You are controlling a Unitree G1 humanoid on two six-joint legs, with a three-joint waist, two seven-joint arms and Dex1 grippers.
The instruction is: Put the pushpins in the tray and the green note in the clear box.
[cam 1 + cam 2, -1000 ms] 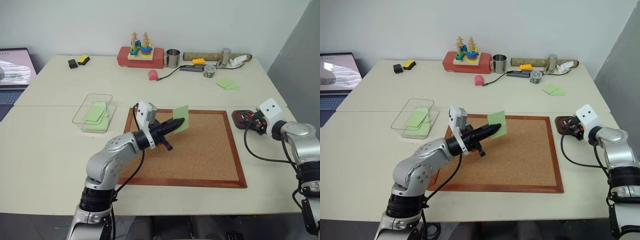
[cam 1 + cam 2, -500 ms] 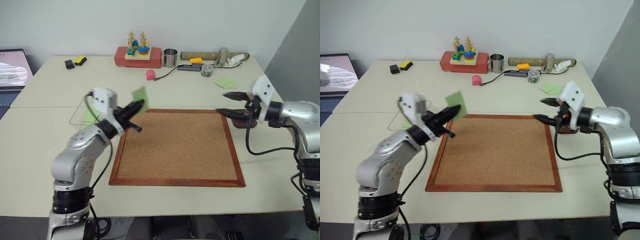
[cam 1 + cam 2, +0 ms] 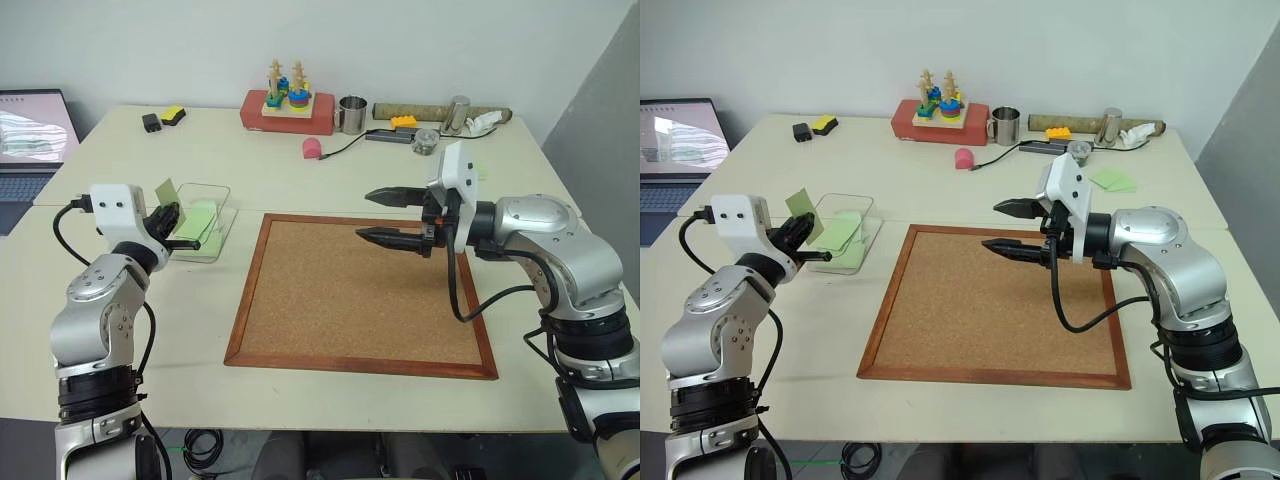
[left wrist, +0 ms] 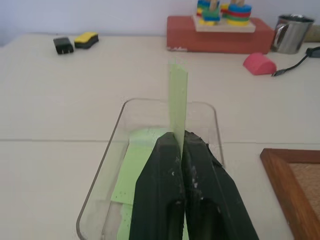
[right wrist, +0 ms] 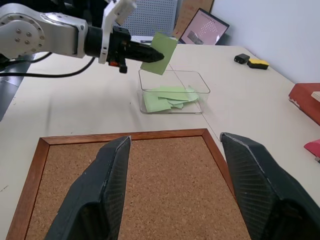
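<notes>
One green note (image 4: 178,100) between left jaws.

Both arms are clad in rounded silver-grey shells joined by black rings. A white boxy camera housing is mounted at each wrist, and black cables are looped alongside. The left gripper (image 3: 178,228) and right gripper (image 3: 382,215) are fitted with tapered black fingers.

No readable text, labels, brands or numbers can be made out anywhere tbh. The laptop screen (image 3: 30,125) at the table's far left is lit, but whatever's on it can't be read. Nothing legible is seen on the notes, boxes or other bits either.
</notes>
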